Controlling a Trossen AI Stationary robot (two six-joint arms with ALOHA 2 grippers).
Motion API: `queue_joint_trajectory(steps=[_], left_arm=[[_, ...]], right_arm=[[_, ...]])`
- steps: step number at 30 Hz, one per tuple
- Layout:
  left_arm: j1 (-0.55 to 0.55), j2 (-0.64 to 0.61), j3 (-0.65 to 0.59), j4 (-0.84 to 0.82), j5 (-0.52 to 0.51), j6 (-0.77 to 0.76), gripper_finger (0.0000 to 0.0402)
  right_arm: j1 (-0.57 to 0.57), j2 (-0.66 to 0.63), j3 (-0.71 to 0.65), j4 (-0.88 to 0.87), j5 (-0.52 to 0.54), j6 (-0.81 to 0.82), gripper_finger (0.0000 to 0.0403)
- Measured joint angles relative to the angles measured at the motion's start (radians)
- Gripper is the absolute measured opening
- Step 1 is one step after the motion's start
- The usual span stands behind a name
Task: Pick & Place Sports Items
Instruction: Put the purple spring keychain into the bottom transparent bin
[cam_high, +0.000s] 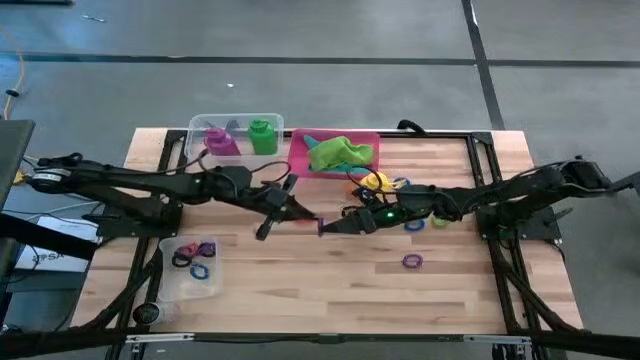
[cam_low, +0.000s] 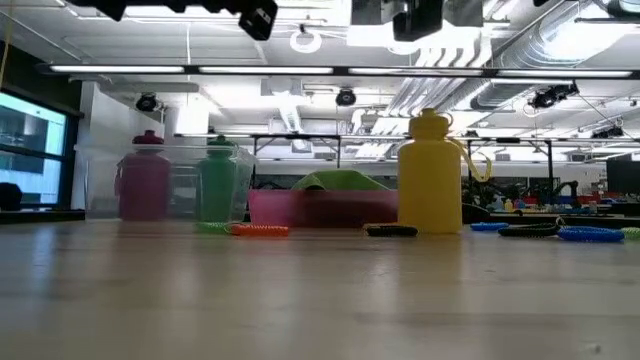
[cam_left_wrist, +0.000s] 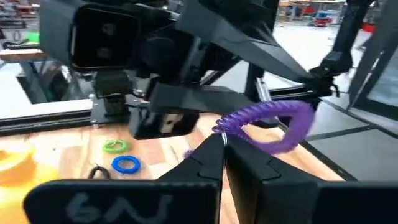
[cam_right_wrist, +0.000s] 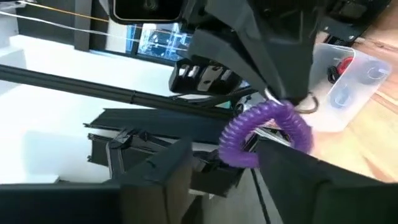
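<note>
Above the table's middle, the left gripper and right gripper meet tip to tip in a mid-air handover. Purple bottle and green bottle already stand in the rear tub, a green cloth lies in the pink tray, and several rings sit in the front tub; loose rings remain on the wood. At table level, the yellow bottle stands unsorted. From the left wrist, its fingers pinch a purple coil ring. From the right wrist, its fingers stand parted beside that ring.
</note>
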Motion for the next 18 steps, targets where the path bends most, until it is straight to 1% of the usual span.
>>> queue_joint_trajectory(steps=[5,10,12,15,18], left_arm=[[0.000,-0.048,0.000,-0.130,-0.009,-0.034,0.0001],[0.000,-0.126,0.000,-0.269,-0.067,-0.099,0.0001],[0.000,-0.163,0.000,-0.335,-0.091,-0.127,0.0000],[0.000,-0.222,0.000,-0.438,-0.108,-0.194,0.0000],[-0.001,-0.283,0.000,-0.555,-0.107,-0.297,0.0000]], right_arm=[[0.000,0.000,0.000,-0.020,0.061,-0.030,0.0159],[0.000,0.000,0.000,-0.021,0.145,-0.028,0.0165],[0.000,0.000,0.000,-0.021,0.163,-0.024,0.0164],[0.000,0.000,0.000,-0.018,0.186,-0.024,0.0164],[-0.003,0.000,0.000,-0.016,0.210,-0.034,0.0164]])
